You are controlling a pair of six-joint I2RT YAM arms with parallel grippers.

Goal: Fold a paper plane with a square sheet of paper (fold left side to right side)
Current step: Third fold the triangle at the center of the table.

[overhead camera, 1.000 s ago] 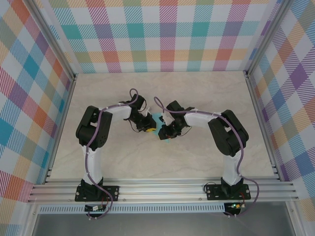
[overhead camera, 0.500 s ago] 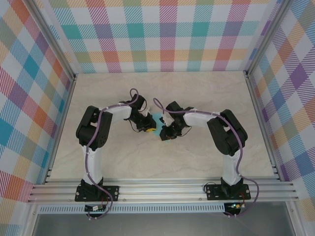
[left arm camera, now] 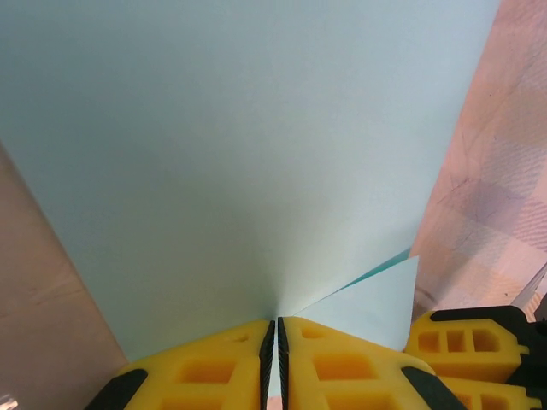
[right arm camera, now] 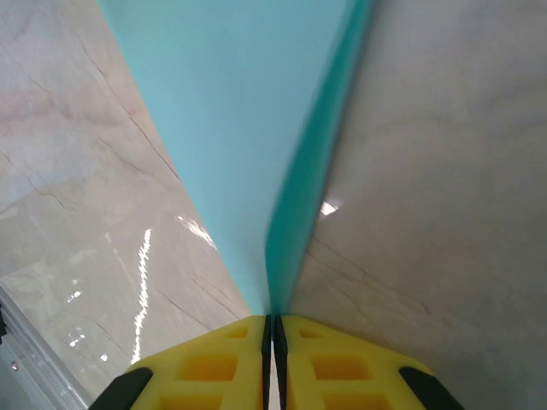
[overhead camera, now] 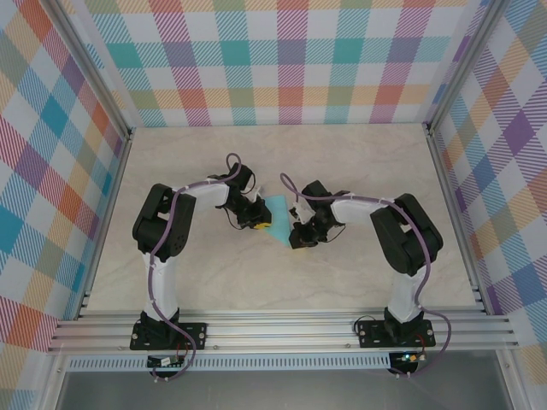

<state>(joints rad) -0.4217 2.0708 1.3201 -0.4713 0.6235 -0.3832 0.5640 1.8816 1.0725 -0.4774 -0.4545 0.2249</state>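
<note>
Out in the middle of the pale marble-patterned bench (overhead camera: 359, 162), the two black arms bend in toward each other, with a thin turquoise-blue sheet of paper (overhead camera: 279, 213) between them. From above, the paper reads as a small slanted patch, wider at the far end and narrowing toward the near end.

The left gripper (overhead camera: 258, 224) sits at the paper's left edge. In its wrist camera, its yellow plastic fingers (left arm camera: 205, 371) are pressed together with only a hairline between them, and the left gripper (left arm camera: 275, 359) is clamped on the paper (left arm camera: 256, 145). From there the sheet spreads away, broad and smooth. A small pointed flap (left arm camera: 376, 299) of the same paper sticks out to the right of the fingers, with a darker sliver of turquoise along its upper edge.

The right gripper (overhead camera: 298, 238) is at the paper's near right corner. Its wrist camera shows the right gripper (right arm camera: 273, 350) pinched tight on the paper (right arm camera: 231, 102), where two layers meet in a darker folded edge (right arm camera: 312, 171) running away from the fingertips. Glossy bench surface (right arm camera: 453, 188) lies on either side of the sheet.

Pastel plaid walls (overhead camera: 282, 68) close in the bench on three sides. A ribbed aluminium rail (overhead camera: 282, 329) along the near edge carries both arm bases, and a purple cable (overhead camera: 198, 190) runs along the left arm.
</note>
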